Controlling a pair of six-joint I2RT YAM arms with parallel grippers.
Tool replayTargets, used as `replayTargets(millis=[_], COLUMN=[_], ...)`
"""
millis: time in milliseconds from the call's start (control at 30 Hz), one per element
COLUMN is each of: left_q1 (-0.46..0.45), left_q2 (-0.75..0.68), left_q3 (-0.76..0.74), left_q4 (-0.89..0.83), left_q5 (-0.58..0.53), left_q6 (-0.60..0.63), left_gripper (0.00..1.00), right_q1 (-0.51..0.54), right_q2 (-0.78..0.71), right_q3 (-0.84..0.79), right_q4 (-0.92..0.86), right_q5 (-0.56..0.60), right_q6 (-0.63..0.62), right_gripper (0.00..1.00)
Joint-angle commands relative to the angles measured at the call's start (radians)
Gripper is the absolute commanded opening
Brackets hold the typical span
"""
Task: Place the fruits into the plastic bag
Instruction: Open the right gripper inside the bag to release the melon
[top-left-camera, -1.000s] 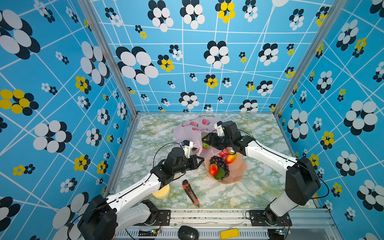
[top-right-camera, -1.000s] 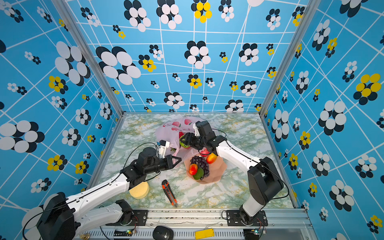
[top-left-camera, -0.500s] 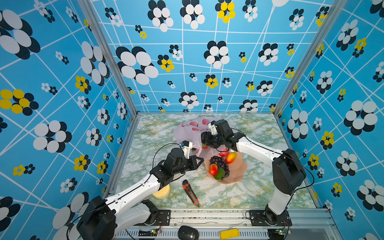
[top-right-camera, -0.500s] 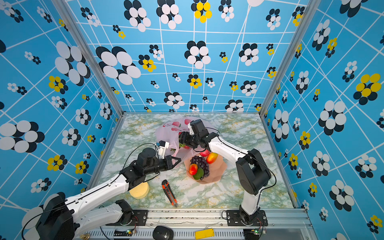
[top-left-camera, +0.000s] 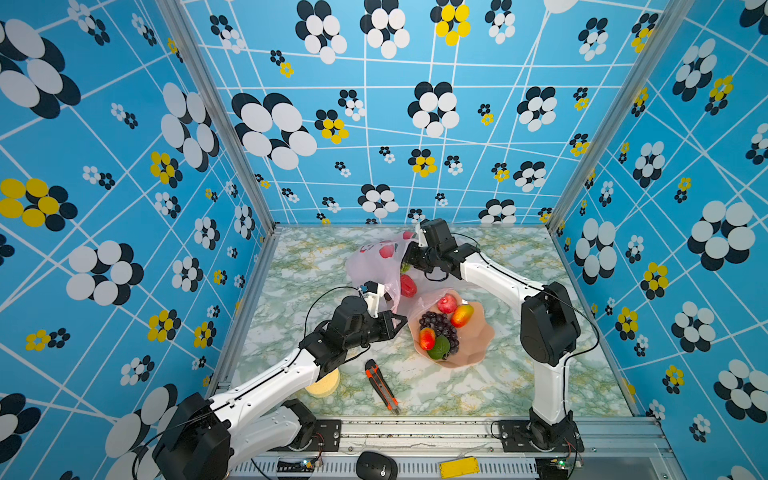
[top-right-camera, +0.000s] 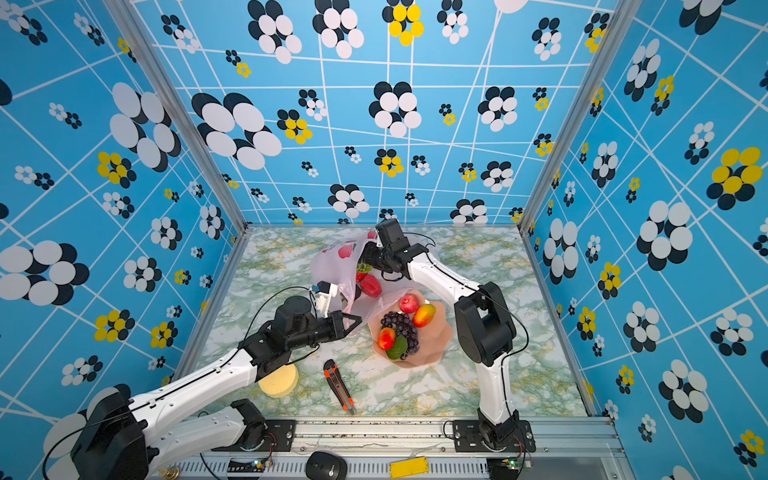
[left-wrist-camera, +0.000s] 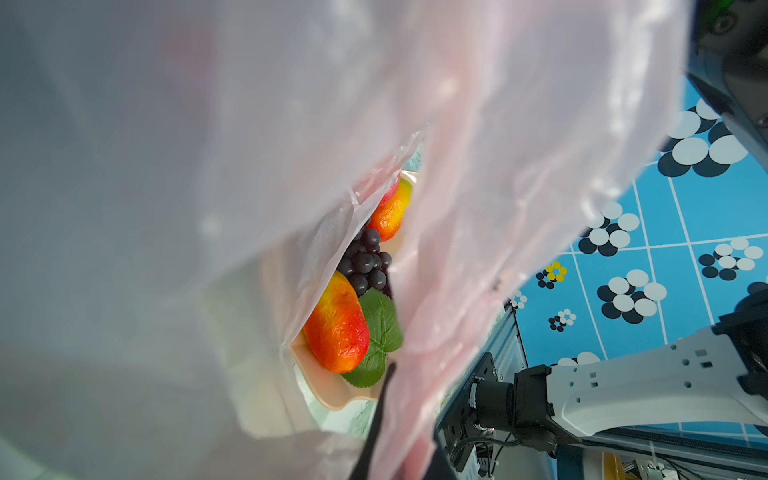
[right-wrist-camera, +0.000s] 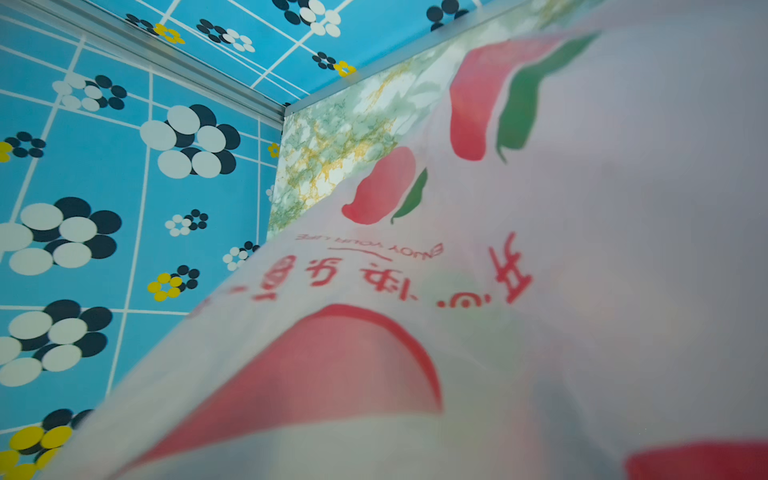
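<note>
Right, status:
1. Left gripper (top-left-camera: 397, 323) clamped shut, looks pinched on the lower lip of the bag (top-left-camera: 370, 266) – holds the mouth open facing the bowl (top-left-camera: 478, 332)
2. Right gripper (top-left-camera: 409, 261) is at the bag mouth; fingers hidden, can't tell wide or closed
3. Red fruit (top-left-camera: 408, 286) lies just below it at the mouth, likely the drop spot
4. Grapes (top-left-camera: 440, 326), mango (top-left-camera: 462, 315) and others sit in the bowl, not bagged yet
5. Top views show both arms and layout; left wrist view peeks through a film gap at the bowl fruit; right wrist view shows bag print, wall and some table top, no fingers
</note>
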Motion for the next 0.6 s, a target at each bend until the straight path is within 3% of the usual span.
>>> replayTargets(millis=[0,233,567], left_q1=[0.007,0.017,0.017], left_q2=[-0.032,-0.020,0.018], left_q3=[-0.009,0.001,0.012], left_q4=[-0.037,-0.032,-0.007], left_q5=[-0.014,-0.007,0.005], left_q6=[0.023,0.027,0.019], left_gripper=[0.00,0.00,0.00], right_q1=[-0.010,-0.015,-0.013], right_q2=[0.005,-0.042,-0.222], right_q3=[0.075,0.084,-0.110], right_q4=[-0.039,-0.065,-0.048], right_q5=[0.040,0.043,-0.075], right_q6=[-0.029,-0.065,-0.065], right_gripper=[0.97,0.97,0.97])
